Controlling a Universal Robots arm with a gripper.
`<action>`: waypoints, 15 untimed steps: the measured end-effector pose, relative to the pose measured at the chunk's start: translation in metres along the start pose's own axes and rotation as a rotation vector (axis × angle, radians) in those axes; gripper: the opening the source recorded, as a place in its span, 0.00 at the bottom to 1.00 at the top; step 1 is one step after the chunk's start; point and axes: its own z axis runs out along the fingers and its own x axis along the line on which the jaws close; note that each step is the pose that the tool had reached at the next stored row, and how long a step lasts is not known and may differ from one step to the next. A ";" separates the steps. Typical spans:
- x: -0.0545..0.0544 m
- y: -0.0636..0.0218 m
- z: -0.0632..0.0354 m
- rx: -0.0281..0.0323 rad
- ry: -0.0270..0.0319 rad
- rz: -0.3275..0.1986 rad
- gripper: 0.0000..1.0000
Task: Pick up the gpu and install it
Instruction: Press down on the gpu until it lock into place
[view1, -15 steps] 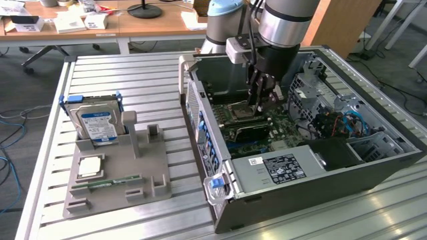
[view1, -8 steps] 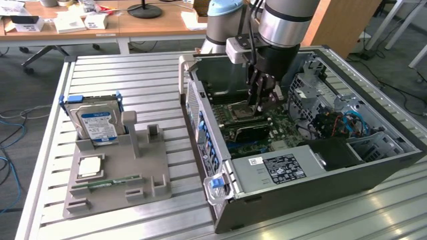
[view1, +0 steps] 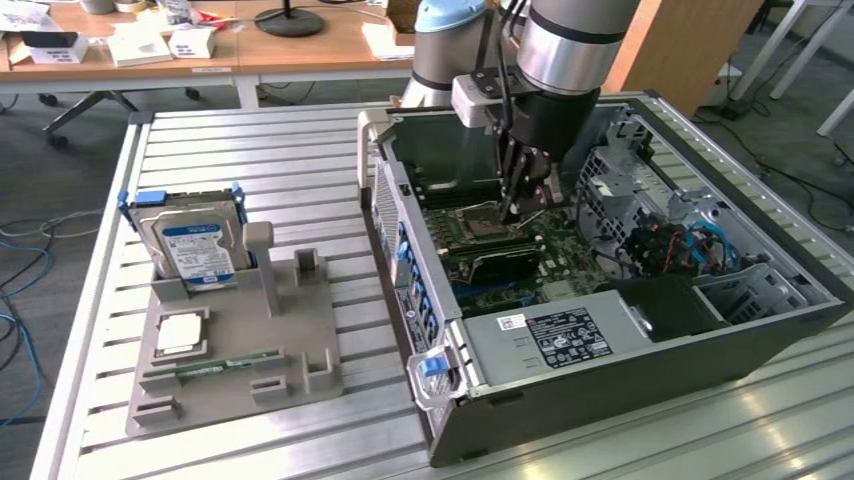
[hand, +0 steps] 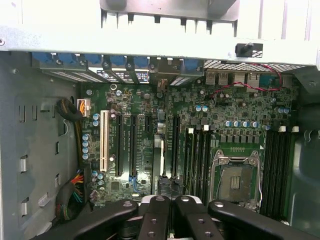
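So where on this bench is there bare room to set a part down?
Free: the slatted table behind the hard drive, and the strip between the grey fixture and the computer case. Crowded: inside the case, where the end effector hangs over the motherboard.

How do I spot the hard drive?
Find the open computer case, then the grey tray to the exterior view's left of it. The hard drive stands at its far end: the only silver box with a blue-white label.

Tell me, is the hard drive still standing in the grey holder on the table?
Yes, the hard drive with its blue-white label stands upright in the grey holder at the exterior view's left, well apart from the open computer case.
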 end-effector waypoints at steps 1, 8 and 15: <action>0.000 0.0000 0.0000 0.0000 0.0000 0.000 0.11; 0.000 0.0000 0.0000 0.0001 -0.0001 0.000 0.11; -0.001 0.0072 0.0002 0.0001 0.0001 0.002 0.11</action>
